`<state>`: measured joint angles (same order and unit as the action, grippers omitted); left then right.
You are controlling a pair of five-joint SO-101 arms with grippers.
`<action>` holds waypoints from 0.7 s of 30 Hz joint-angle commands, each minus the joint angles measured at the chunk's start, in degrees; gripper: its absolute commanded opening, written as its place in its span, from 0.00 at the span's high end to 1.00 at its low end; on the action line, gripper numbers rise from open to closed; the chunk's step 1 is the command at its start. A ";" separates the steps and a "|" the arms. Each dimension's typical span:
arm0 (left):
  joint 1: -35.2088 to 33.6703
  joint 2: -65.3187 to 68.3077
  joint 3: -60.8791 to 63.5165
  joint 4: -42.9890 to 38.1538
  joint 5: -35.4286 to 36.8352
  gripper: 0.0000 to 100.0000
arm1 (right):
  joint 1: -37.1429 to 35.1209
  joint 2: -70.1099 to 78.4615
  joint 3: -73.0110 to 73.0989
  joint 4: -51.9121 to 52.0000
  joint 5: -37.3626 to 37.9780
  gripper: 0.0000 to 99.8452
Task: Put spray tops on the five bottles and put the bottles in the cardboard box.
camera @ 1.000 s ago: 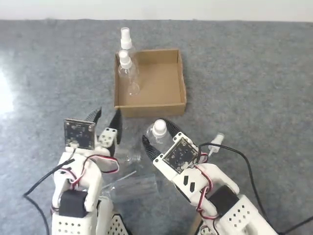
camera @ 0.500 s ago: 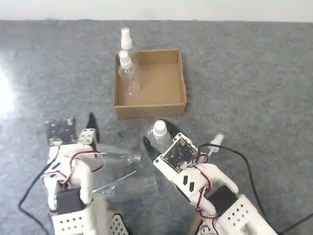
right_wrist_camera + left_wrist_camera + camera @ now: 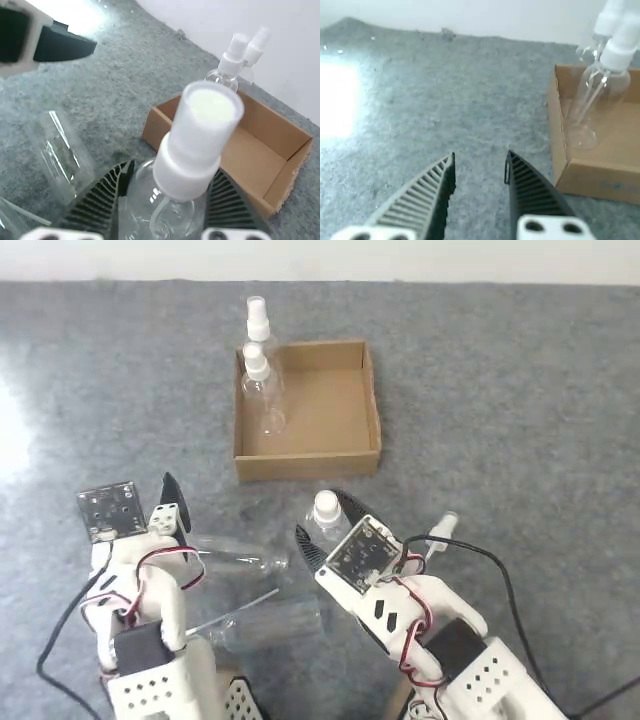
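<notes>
In right end effector (image 3: pixel 172 172), seemingly, capped bottle (image 3: pixel 192 145)

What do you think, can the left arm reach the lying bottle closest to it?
Probably yes. The left fingers are open and hold nothing, and the lying bottle is close beside them on the carpet, with nothing in between. The arm would likely just need to turn toward it and come down.
</notes>
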<state>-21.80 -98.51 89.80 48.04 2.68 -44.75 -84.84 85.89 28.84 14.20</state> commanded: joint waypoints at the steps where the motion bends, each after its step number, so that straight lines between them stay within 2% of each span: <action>1: -0.09 -1.14 0.04 -2.20 -0.44 0.85 | 0.48 -1.36 -8.35 5.49 1.49 0.90; 9: 0.18 -1.14 0.22 -2.46 -0.44 0.85 | 0.48 -0.84 -16.00 8.40 1.93 0.90; 15: 0.18 -1.14 0.22 -2.46 -0.53 0.85 | 0.48 -0.84 -25.23 12.44 4.92 0.90; 21: 0.18 -1.14 0.22 -2.46 -0.53 0.85 | 0.48 -0.66 -32.00 12.00 4.92 0.90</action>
<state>-21.80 -98.51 90.51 47.60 2.59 -44.66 -84.92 60.04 41.14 18.33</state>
